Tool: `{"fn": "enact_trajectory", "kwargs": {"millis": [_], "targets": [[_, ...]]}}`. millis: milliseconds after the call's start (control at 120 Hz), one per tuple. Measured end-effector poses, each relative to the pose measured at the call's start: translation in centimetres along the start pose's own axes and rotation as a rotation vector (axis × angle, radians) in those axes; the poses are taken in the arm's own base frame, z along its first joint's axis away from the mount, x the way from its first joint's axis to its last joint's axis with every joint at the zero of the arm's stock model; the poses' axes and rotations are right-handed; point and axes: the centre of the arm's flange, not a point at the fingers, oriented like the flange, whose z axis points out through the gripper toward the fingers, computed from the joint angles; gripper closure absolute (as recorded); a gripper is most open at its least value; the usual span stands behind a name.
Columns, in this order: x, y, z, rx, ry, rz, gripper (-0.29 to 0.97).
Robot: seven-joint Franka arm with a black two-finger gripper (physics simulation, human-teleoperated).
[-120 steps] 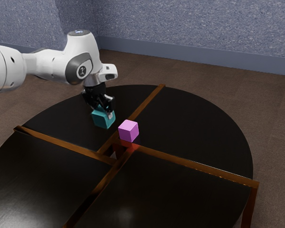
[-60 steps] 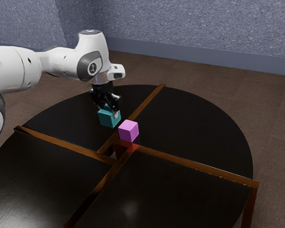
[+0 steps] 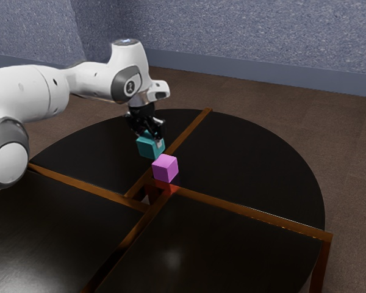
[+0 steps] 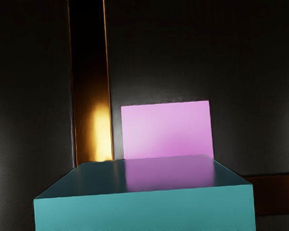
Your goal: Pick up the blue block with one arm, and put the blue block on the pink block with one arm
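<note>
The blue block (image 3: 149, 147), teal in colour, hangs in the air with my gripper (image 3: 150, 141) shut on it. It is just above and to the exterior view's left of the pink block (image 3: 165, 168), which rests on the dark round table (image 3: 244, 159) near the crossing of its wooden strips. In the wrist view the blue block (image 4: 144, 197) sits large under my hand, and the pink block (image 4: 166, 129) lies just beyond it on the table.
Raised orange-brown wooden strips (image 3: 189, 131) cross the table and split it into quarters. A small square gap (image 3: 151, 194) lies at the crossing, close beside the pink block. A brown floor and a blue-grey wall surround the table.
My arm has carried the blue block up and toward the exterior view's right, closer to the pink block. The pink block has not moved.
</note>
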Motion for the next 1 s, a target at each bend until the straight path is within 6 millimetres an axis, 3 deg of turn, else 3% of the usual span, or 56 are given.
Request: {"fn": "enact_trajectory", "kwargs": {"millis": [133, 658, 808, 1000], "targets": [[0.5, 0.2, 0.9, -0.002, -0.003, 0.004, 0.34], [2.5, 1.1, 1.0, -0.011, 0.03, 0.018, 0.34], [2.7, 1.1, 2.7, -0.012, 0.011, 0.019, 0.34], [2.8, 1.2, 3.3, -0.013, 0.006, 0.019, 0.34]]}}
